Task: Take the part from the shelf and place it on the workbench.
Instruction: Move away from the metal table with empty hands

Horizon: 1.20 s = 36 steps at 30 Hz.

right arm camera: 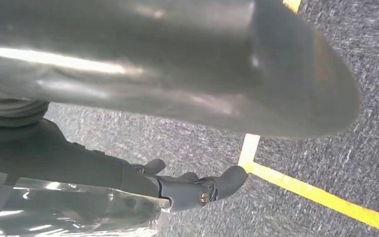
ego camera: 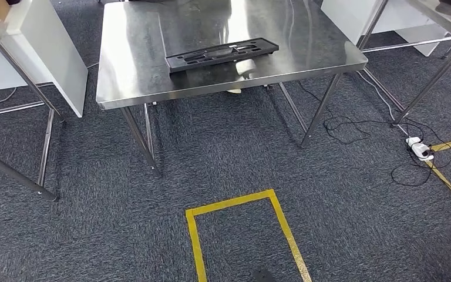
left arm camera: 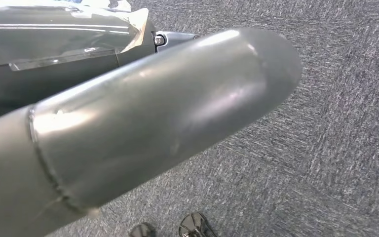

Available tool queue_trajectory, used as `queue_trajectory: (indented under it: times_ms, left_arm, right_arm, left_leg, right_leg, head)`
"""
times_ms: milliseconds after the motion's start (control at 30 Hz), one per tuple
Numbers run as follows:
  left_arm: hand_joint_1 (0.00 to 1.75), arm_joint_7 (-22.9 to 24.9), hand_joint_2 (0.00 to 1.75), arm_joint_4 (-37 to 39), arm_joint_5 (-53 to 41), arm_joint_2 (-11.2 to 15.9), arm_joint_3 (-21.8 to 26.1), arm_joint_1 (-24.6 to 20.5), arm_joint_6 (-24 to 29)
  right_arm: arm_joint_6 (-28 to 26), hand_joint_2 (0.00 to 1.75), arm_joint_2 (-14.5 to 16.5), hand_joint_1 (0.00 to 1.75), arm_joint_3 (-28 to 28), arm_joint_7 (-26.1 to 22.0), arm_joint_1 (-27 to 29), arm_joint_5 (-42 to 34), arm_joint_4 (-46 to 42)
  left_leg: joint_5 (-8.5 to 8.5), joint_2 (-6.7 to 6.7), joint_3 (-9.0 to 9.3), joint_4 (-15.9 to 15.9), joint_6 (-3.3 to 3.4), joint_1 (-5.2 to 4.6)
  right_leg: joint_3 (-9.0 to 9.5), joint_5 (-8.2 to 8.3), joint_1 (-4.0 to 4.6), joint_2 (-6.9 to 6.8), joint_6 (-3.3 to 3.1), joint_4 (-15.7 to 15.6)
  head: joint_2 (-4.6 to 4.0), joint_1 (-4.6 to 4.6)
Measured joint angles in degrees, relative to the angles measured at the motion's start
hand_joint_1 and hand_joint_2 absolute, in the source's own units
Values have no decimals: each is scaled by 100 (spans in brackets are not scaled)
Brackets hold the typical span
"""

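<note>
Long flat black plastic part (ego camera: 222, 54) lies on stainless-steel workbench (ego camera: 135, 70), near its front edge, slightly angled. No hand touching it. Left hand (left arm camera: 143, 113): thick grey thumb close to lens, dark-grey carpet (left arm camera: 335, 148) beyond; fingers hidden, grip state cannot be told. Right hand (right arm camera: 197, 190): dark fingers extended, holding nothing, above yellow floor tape (right arm camera: 296, 185).

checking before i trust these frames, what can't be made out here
- Left hand: left wrist view, its thick grey thumb fills the frame and hides the fingers.
- Right hand: right wrist view, fingertips show empty; a blurred thumb covers the rest.
- Workbench: head view, far edge cut off.
- Black part: detail too small.
</note>
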Motion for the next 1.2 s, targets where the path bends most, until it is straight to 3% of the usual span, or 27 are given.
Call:
queue_trajectory:
  times_ms: [33, 100, 133, 167, 200, 233, 267, 300, 367, 433, 500, 533, 600, 667, 733, 800, 833, 867, 933, 967, 1000, 1033, 1100, 1167, 1200]
  left_arm:
    - [0, -5, 0, 0, -1, -2, -1, -2, -2]
    - [0, -26, 0, 1, -3, 0, -1, 3, -2]
    - [0, -43, 0, 1, -4, 2, -2, 12, -2]
    - [0, -57, 0, 1, -5, 5, -1, 22, -1]
    - [0, -75, 0, 1, -7, 7, -1, 30, -1]
    - [0, -101, 0, 1, -9, 7, -2, 34, 1]
    - [0, -126, 0, 0, -16, 9, -4, 32, 3]
    - [0, -151, 0, -1, -29, 14, -10, 30, 8]
    - [0, -167, 0, -2, -64, 29, -31, 30, 20]
    - [0, -147, 0, -2, -99, 45, -50, 37, 27]
    - [0, -129, 0, -3, -123, 67, -63, 38, 27]
    - [0, -125, 0, -3, -129, 76, -70, 35, 23]
    - [0, -125, 0, -4, -151, 83, -90, 26, -3]
    - [0, -142, 0, -4, -179, 84, -103, 30, -44]
    - [0, -162, 0, -4, -196, 88, -107, 49, -89]
    - [0, -172, 0, -4, -210, 99, -121, 58, -133]
    - [0, -173, 0, -4, -219, 104, -132, 59, -148]
    - [0, -173, 0, -4, -225, 107, -144, 59, -158]
    - [0, -173, 0, -4, -233, 107, -162, 57, -168]
    - [0, -172, 0, -4, -234, 109, -170, 55, -170]
    - [0, -172, 0, -4, -237, 112, -179, 53, -172]
    - [0, -172, 0, -4, -241, 116, -187, 47, -173]
    - [0, -172, 0, -4, -250, 120, -202, 30, -179]
    - [0, -174, 0, -4, -259, 128, -215, 18, -197]
    - [0, -177, 0, -4, -267, 134, -222, 21, -207]
  right_arm:
    - [-6, 0, -2, 0, -22, -15, -11, -26, 0]
    - [-13, 0, -8, 0, -72, -37, -6, -60, 2]
    - [-16, 0, -15, 0, -96, -46, 1, -75, 5]
    - [-18, 0, -22, 0, -118, -56, 7, -90, 7]
    - [-20, 0, -30, 0, -139, -68, 7, -106, 9]
    - [-23, 0, -39, 0, -161, -81, 6, -129, 10]
    - [-25, 0, -47, 0, -187, -98, 8, -160, 10]
    - [-27, 0, -56, 0, -226, -118, 11, -211, 11]
    - [-35, 0, -73, 0, -332, -181, 31, -346, 14]
    - [-51, 0, -79, 0, -442, -258, 52, -460, 15]
    - [-66, 0, -76, 0, -539, -314, 56, -519, 15]
    - [-73, 0, -76, 0, -581, -332, 55, -537, 15]
    - [-85, 0, -86, 0, -660, -349, 75, -574, 17]
    - [-95, 0, -107, 0, -734, -358, 123, -620, 20]
    - [-104, 0, -125, 0, -798, -375, 162, -661, 23]
    - [-109, 0, -136, 0, -856, -397, 190, -692, 24]
    - [-110, 0, -143, 0, -878, -407, 209, -704, 24]
    - [-110, 0, -150, 0, -897, -412, 230, -712, 24]
    - [-110, 0, -166, 0, -932, -415, 260, -720, 25]
    - [-109, 0, -168, 0, -949, -415, 257, -720, 25]
    - [-108, 0, -169, 0, -962, -415, 251, -720, 25]
    - [-106, 0, -170, 0, -970, -415, 248, -721, 25]
    - [-91, 0, -177, 0, -985, -409, 267, -727, 27]
    - [-74, 0, -183, 0, -1005, -399, 294, -737, 31]
    - [-71, 0, -183, 0, -1014, -395, 293, -743, 32]
  left_leg:
    - [61, 8, -27, -8, -36, 6]
    - [158, 11, -72, -29, -112, 34]
    - [66, -5, -113, 15, -155, 48]
    - [-131, -25, -163, 133, -193, 58]
    - [-456, -46, -229, 384, -228, 70]
    - [-813, -61, -305, 726, -260, 78]
    - [-1058, -66, -368, 1120, -279, 82]
    - [-1160, -68, -410, 1488, -289, 86]
    - [-872, -76, -297, 1763, -276, 89]
    - [-558, -190, 211, 1222, -219, 89]
    - [-673, -377, 858, 300, -143, 83]
    - [-792, -423, 1055, -21, -110, 73]
    - [-874, -344, 1129, -257, -42, 62]
    - [-800, -220, 1054, -293, 48, 74]
    - [-714, -87, 964, -302, 105, 77]
    - [-641, 56, 867, -296, 116, 69]
    - [-610, 127, 826, -293, 106, 69]
    - [-585, 195, 795, -290, 91, 69]
    - [-553, 322, 774, -276, 56, 72]
    - [-549, 378, 765, -257, 30, 58]
    - [-545, 430, 759, -236, 1, 44]
    - [-540, 474, 752, -216, -32, 30]
    - [-525, 552, 738, -201, -98, 30]
    - [-631, 416, 694, -92, -173, 66]
    - [-792, 277, 603, 117, -204, 82]
  right_leg:
    - [85, -70, 23, 2, -44, -205]
    - [11, -29, 29, 3, -129, -287]
    - [-51, 36, 22, -4, -188, -291]
    - [-117, 112, 10, -12, -242, -301]
    - [-200, 195, 1, -19, -281, -305]
    - [-294, 270, 6, -18, -311, -301]
    - [-378, 343, 10, -8, -317, -298]
    - [-471, 419, 14, 5, -312, -291]
    - [-652, 563, 17, 45, -286, -270]
    - [-811, 682, 12, 110, -247, -236]
    - [-912, 776, 29, 191, -193, -192]
    - [-952, 825, 35, 231, -161, -177]
    - [-1029, 927, 47, 306, -84, -165]
    - [-1172, 855, 44, 274, -58, 6]
    - [-1447, 478, 30, 164, -86, 646]
    - [-1696, 76, 11, 111, -73, 1449]
    - [-1698, -21, -2, 95, -39, 1634]
    - [-1565, -32, -17, 72, 8, 1568]
    - [-957, 134, -44, -68, 104, 775]
    - [-641, 212, -42, -178, 117, 320]
    - [-433, 270, -34, -253, 97, -10]
    - [-343, 292, -23, -296, 57, -171]
    - [-406, 307, -6, -221, -41, -185]
    - [-441, 340, -21, -126, -121, -184]
    - [-450, 365, -28, -71, -166, -189]
  head:
    - [0, -2]
    - [0, 3]
    - [0, 0]
    - [0, -4]
    - [0, -10]
    - [0, -22]
    - [0, -24]
    - [0, -24]
    - [0, -24]
    - [0, -27]
    - [0, -25]
    - [0, -25]
    - [0, -20]
    - [0, -2]
    - [0, 33]
    - [0, 55]
    - [0, 55]
    - [0, 56]
    - [0, 57]
    - [0, 59]
    - [0, 48]
    - [0, 38]
    - [0, 15]
    - [0, 7]
    - [0, -3]
